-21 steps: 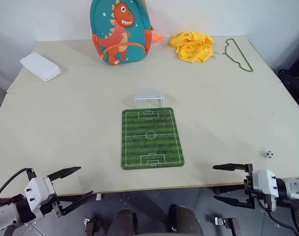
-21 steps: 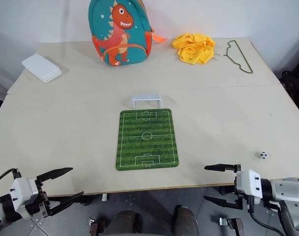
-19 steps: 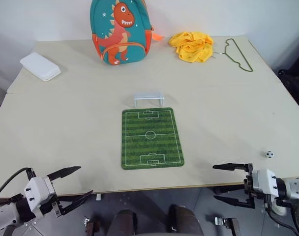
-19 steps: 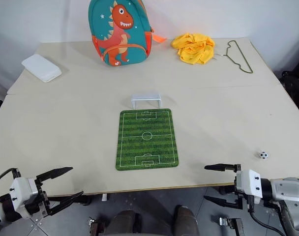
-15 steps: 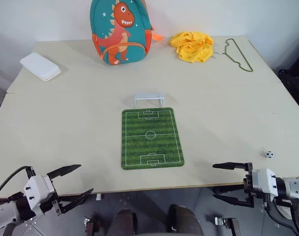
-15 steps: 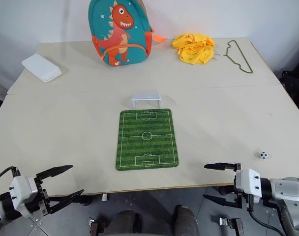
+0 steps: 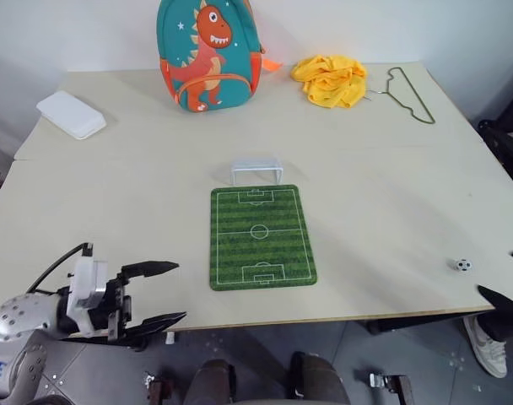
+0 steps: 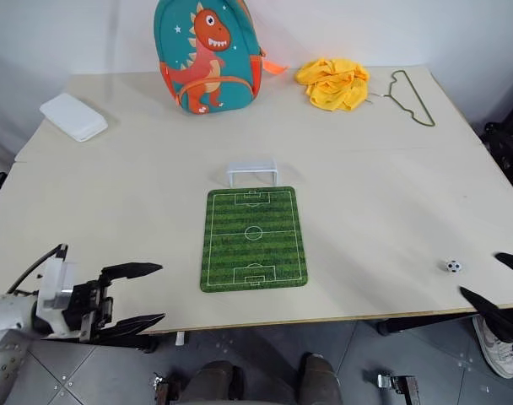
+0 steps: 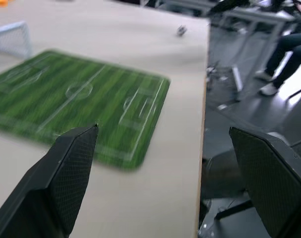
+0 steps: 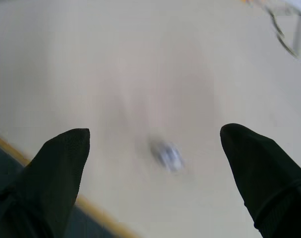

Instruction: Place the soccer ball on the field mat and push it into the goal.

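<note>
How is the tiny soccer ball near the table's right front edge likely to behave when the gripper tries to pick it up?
The soccer ball is round and rests on smooth bare table, so a nudge would probably send it rolling, possibly off the nearby edge. It looks very light. Beside the open right gripper it is tiny, so it could slip out.

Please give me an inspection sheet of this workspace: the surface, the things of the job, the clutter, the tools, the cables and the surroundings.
Surface: pale table, two tops joined.
Job's things: field mat flat at centre; goal at its far end; soccer ball off the mat, near the right edge.
Clutter: dinosaur backpack, yellow cloth, wire hanger, white flat box.
Tools: left tool open, empty; right tool open, ball ahead.
Cables: black cable at left wrist.
Surroundings: person's shoe on the floor.
</note>
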You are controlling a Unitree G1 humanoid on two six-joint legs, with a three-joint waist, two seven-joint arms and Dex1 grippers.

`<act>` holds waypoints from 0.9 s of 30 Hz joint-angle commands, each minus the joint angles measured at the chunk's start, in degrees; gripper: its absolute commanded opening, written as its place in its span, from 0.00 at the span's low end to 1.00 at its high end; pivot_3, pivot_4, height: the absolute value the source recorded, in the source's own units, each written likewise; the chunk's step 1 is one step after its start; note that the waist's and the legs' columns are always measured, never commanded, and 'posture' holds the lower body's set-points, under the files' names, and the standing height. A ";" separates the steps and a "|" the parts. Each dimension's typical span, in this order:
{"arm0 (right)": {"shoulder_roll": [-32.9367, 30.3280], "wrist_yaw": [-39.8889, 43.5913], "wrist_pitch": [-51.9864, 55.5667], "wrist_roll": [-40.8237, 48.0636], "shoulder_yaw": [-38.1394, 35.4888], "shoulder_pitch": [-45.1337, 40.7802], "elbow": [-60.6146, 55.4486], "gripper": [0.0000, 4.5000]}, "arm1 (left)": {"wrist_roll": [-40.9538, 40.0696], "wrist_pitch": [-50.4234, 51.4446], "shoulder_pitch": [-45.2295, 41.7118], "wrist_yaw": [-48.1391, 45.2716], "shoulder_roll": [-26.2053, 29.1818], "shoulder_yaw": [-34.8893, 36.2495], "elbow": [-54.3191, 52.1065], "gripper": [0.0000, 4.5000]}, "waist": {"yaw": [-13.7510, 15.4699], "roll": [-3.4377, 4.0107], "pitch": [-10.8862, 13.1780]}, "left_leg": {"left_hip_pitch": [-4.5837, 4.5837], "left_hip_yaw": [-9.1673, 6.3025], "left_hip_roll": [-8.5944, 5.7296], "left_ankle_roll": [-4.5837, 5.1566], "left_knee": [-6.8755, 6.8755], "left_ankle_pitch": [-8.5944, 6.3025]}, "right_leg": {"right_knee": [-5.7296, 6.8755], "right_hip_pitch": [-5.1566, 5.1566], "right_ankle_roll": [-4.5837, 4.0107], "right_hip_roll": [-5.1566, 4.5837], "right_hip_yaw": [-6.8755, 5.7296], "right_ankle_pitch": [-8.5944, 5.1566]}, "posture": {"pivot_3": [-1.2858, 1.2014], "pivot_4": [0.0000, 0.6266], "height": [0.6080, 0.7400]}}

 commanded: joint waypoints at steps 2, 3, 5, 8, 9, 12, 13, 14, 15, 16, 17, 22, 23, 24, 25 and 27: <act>-2.89 1.01 -2.60 -2.24 -2.61 0.03 9.04 0.99 | -0.74 1.96 -2.77 -0.45 0.00 -1.37 -0.11 1.00 | -0.73 0.03 -0.02 | 0.04 0.08 0.02 0.00 0.00 0.00 | 0.01 0.00 0.00 0.01 0.03 0.00 | 0.52 0.24 1.00; -3.64 0.73 -2.03 -2.23 -2.19 -1.38 10.95 0.99 | -0.37 1.87 -3.30 -0.50 -0.17 -1.62 0.21 1.00 | -1.11 0.05 -0.03 | 0.05 0.13 0.02 0.00 0.01 0.00 | 0.02 0.00 0.00 0.01 0.06 0.00 | 0.52 0.24 1.00; -4.75 0.43 -0.29 -1.87 -1.30 -4.02 13.42 0.99 | 0.22 1.19 -3.99 -0.43 -0.68 -1.76 0.71 1.00 | -1.60 0.07 -0.04 | 0.08 0.21 0.03 0.00 0.03 0.00 | 0.03 0.01 0.00 0.00 0.11 0.00 | 0.52 0.24 1.00; -6.17 2.19 1.72 -2.12 1.45 -6.98 14.02 0.99 | 0.01 1.35 -4.28 -0.30 -1.12 -1.47 0.74 1.00 | -2.06 0.09 -0.05 | 0.11 0.38 0.08 0.00 0.14 0.00 | 0.07 0.00 0.00 -0.01 0.16 0.00 | 0.52 0.24 1.00; -6.54 2.50 2.27 -2.36 2.07 -7.65 14.00 0.99 | -0.13 1.39 -4.33 -0.19 -1.27 -1.30 0.61 1.00 | -2.13 0.09 -0.05 | 0.16 0.38 0.09 0.00 0.14 0.00 | 0.07 0.01 0.00 -0.01 0.18 0.00 | 0.52 0.24 1.00; -8.00 3.13 4.97 -2.02 5.13 -12.68 14.40 0.99 | -1.21 2.02 -5.18 1.01 -2.28 -0.89 -0.02 1.00 | -2.11 0.11 -0.06 | 0.23 0.38 0.11 -0.02 0.15 -0.01 | 0.12 0.00 0.00 -0.02 0.21 0.00 | 0.52 0.24 1.00; -8.46 3.62 6.20 -1.94 6.15 -14.15 14.60 0.99 | -1.48 2.35 -5.48 1.46 -2.62 -0.79 -0.22 1.00 | -2.09 0.12 -0.06 | 0.25 0.39 0.10 -0.03 0.15 -0.02 | 0.15 0.00 0.00 -0.02 0.24 0.00 | 0.52 0.24 1.00; -8.92 4.04 7.14 -2.14 7.15 -15.37 14.88 0.99 | -1.80 2.77 -5.69 1.81 -2.87 -0.70 -0.43 1.00 | -2.04 0.14 -0.07 | 0.24 0.40 0.10 -0.03 0.15 -0.02 | 0.18 -0.02 0.00 -0.02 0.26 0.00 | 0.52 0.24 1.00; -9.35 4.26 7.86 -2.64 8.34 -16.61 15.24 0.99 | -2.06 3.14 -5.81 2.01 -3.04 -0.68 -0.61 1.00 | -1.99 0.15 -0.07 | 0.24 0.40 0.10 -0.03 0.15 -0.02 | 0.26 -0.02 0.00 -0.02 0.25 0.00 | 0.52 0.24 1.00; -9.69 4.42 8.70 -3.11 9.56 -17.81 15.59 0.99 | -2.06 3.29 -5.93 2.06 -3.11 -0.71 -0.71 1.00 | -1.83 0.16 -0.08 | 0.25 0.40 0.10 -0.03 0.15 -0.02 | 0.27 -0.02 0.00 -0.02 0.25 0.00 | 0.52 0.24 1.00; -9.98 4.20 9.64 -3.76 11.15 -19.31 16.07 0.99 | -2.12 3.36 -5.98 2.10 -3.26 -0.73 -0.89 1.00 | -1.67 0.16 -0.08 | 0.24 0.40 0.10 -0.03 0.15 -0.02 | 0.27 -0.03 0.00 -0.02 0.25 0.00 | 0.52 0.24 1.00; -9.88 3.25 11.44 -6.94 18.29 -27.59 19.77 0.99 | -2.25 3.51 -6.17 1.76 -3.97 -1.54 -1.92 1.00 | -1.28 0.16 -0.08 | 0.17 0.39 0.09 -0.03 0.22 -0.02 | 0.25 -0.05 0.00 -0.02 0.24 0.01 | 0.52 0.24 1.00; -9.79 3.13 11.22 -7.39 19.19 -28.80 20.68 0.99 | -2.34 3.80 -6.08 1.47 -3.93 -1.77 -2.11 1.00 | -1.24 0.17 -0.08 | 0.15 0.39 0.08 -0.03 0.22 -0.02 | 0.25 -0.07 0.00 -0.02 0.24 0.01 | 0.52 0.24 1.00; -9.60 3.04 11.21 -7.82 20.24 -30.10 21.58 0.99 | -2.32 3.91 -5.98 1.33 -3.98 -1.98 -2.35 1.00 | -1.26 0.17 -0.08 | 0.12 0.39 0.08 -0.03 0.22 -0.02 | 0.25 -0.10 0.00 -0.02 0.23 0.01 | 0.52 0.24 1.00; -9.47 3.28 11.19 -8.29 21.39 -31.29 22.41 0.99 | -2.25 3.94 -5.97 1.34 -4.11 -2.17 -2.53 1.00 | -1.29 0.18 -0.08 | 0.11 0.39 0.09 -0.03 0.22 -0.02 | 0.25 -0.11 0.01 -0.02 0.21 0.01 | 0.52 0.24 1.00; -9.26 3.23 10.74 -9.28 23.06 -33.22 24.21 0.99 | -2.13 3.98 -5.99 1.52 -4.38 -2.42 -2.89 1.00 | -1.35 0.17 -0.08 | 0.09 0.39 0.09 -0.03 0.21 -0.02 | 0.25 -0.12 0.01 -0.02 0.20 0.01 | 0.52 0.24 1.00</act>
